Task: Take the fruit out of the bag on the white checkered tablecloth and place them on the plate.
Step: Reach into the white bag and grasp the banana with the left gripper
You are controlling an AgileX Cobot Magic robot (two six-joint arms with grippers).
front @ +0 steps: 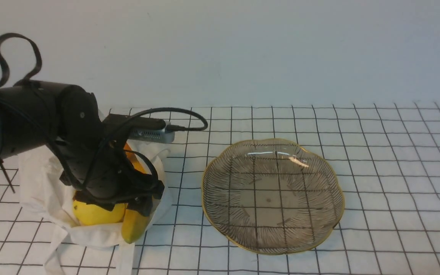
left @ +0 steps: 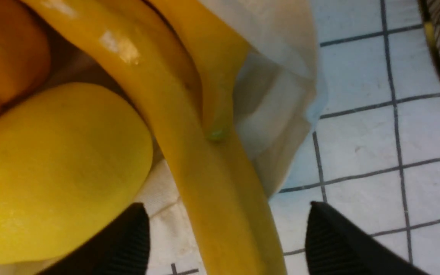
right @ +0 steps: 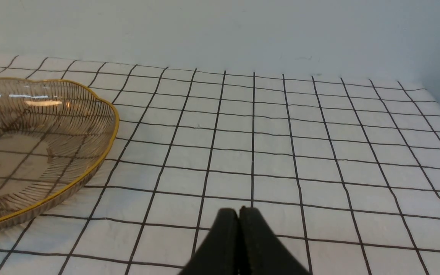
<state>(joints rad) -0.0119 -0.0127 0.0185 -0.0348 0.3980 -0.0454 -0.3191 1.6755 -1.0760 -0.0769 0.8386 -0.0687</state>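
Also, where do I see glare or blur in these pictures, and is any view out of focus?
Front view: sharp, with white glare streaks on the far side of the plate. Left wrist view: very close, so the banana and the lemon look soft, with a bright highlight on the banana. Right wrist view: the tablecloth grid is clear, with glare on the plate.

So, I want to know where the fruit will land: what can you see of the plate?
The plate is a wide, shallow dish of clear smoky glass, with fine ribs radiating to a scalloped edge trimmed in thin gold. It lies flat on the white checkered tablecloth, whose grid shows through it, to the right of the bag and apart from it. It holds nothing; only the cloth touches it.
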